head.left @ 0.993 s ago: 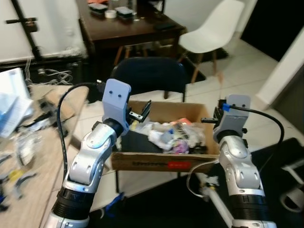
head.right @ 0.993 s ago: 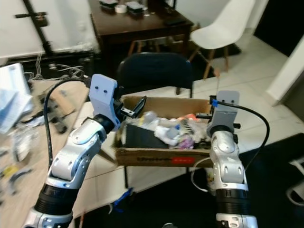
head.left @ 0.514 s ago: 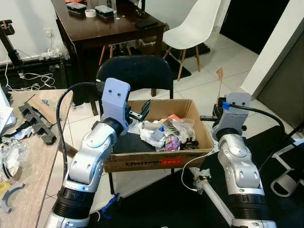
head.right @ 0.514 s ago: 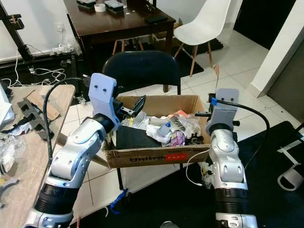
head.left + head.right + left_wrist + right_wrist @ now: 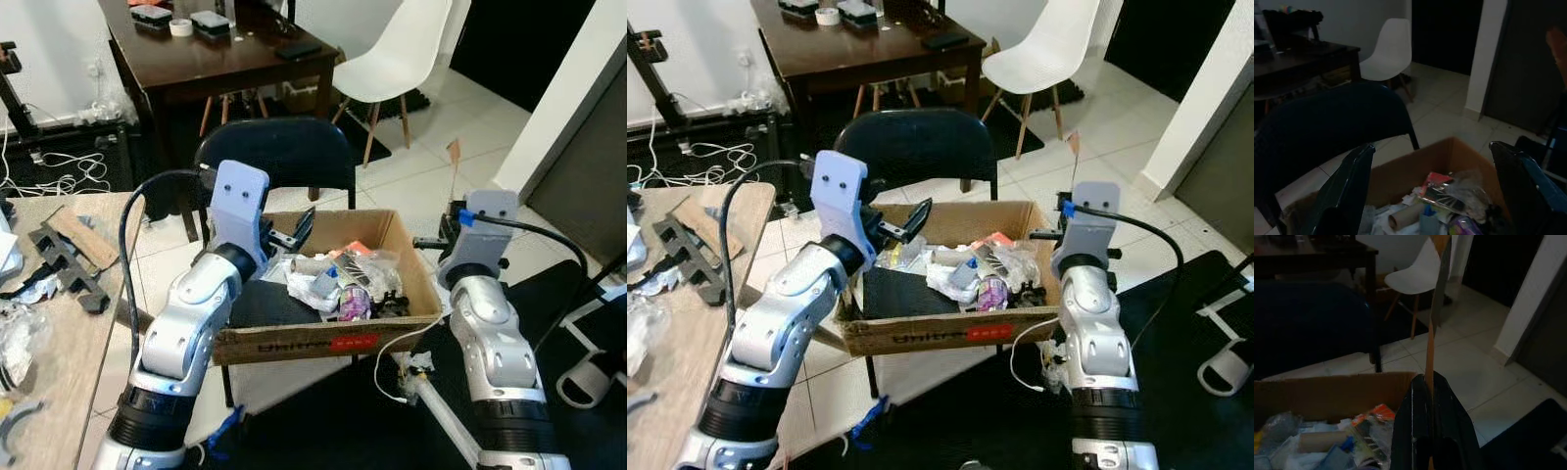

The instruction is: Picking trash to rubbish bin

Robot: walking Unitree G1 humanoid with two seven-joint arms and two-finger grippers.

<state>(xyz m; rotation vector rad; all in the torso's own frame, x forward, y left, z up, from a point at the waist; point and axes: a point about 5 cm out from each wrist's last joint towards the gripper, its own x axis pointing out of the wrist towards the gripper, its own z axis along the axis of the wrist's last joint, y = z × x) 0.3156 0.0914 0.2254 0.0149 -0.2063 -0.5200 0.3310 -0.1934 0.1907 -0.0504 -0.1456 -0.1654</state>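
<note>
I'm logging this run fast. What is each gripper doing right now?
Left gripper: open, empty, above the cardboard box.
Right gripper: shut on a thin orange strip.

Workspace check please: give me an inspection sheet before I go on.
Surface: dark chair seat carrying the box.
Job's things: cardboard box full of trash, wrappers and a paper tube.
Clutter: black parts and scraps on the wooden bench.
Grippers: left pincer open over the box's left end; right pincer shut on a thin orange strip at the box's right side.
Cables: white cable hanging by the box front.
Surroundings: white chair, dark table, tiled floor.
</note>
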